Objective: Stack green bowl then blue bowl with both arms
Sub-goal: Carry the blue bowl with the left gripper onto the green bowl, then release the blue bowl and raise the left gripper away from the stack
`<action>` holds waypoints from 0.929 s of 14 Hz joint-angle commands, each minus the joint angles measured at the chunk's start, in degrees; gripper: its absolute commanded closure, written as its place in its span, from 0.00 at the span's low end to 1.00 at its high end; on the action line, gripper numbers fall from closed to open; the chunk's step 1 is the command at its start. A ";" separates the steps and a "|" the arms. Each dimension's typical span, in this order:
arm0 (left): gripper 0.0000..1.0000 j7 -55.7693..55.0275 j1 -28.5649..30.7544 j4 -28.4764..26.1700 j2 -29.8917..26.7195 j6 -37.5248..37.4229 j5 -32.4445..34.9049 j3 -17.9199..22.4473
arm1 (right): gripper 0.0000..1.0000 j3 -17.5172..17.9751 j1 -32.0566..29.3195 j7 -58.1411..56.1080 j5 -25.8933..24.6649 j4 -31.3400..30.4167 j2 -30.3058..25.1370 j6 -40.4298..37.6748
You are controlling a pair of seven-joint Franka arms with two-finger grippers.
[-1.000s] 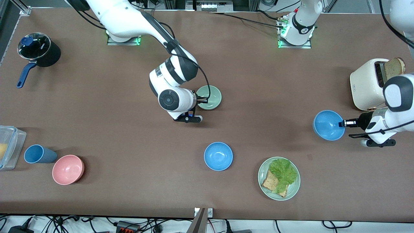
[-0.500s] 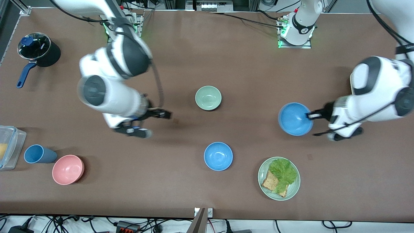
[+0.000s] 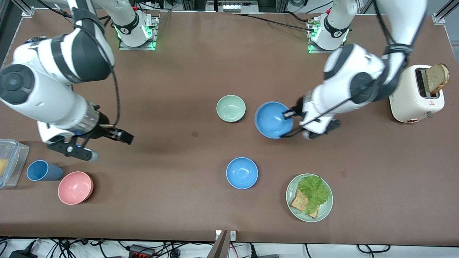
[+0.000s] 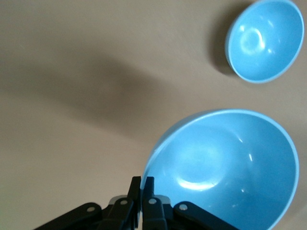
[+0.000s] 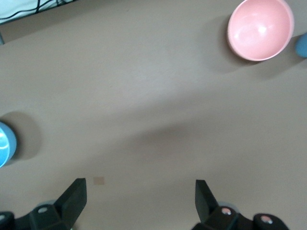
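While the green bowl [image 3: 231, 108] sits empty on the worktop, the left hand [image 3: 289, 114] pinches the rim of the blue bowl [image 3: 273, 119] aloft just beside it, so the stacking seems about halfway done. The right hand [image 3: 123, 136] waits with fingers spread over bare worktop, well apart from both.

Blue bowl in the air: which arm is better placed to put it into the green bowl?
Left. Its hand already grips the blue bowl by the rim, beside the green bowl. The right hand is open, empty, toward its own table end.

Bright overhead light, soft shadows, wrist views slightly blurred.
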 commanded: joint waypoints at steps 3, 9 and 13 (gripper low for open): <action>1.00 -10.65 -7.38 -5.14 1.62 9.68 -0.55 -0.19 | 0.00 1.08 -10.79 -13.10 -0.01 -1.43 -5.15 -1.71; 1.00 -15.77 -14.94 -15.70 1.01 22.73 -0.46 -0.19 | 0.00 1.43 -18.45 -24.70 -0.01 -3.36 -10.08 -1.89; 1.00 -15.95 -15.39 -16.59 1.62 23.26 1.02 0.08 | 0.00 1.26 -18.81 -28.68 -0.80 -4.85 -11.83 -4.07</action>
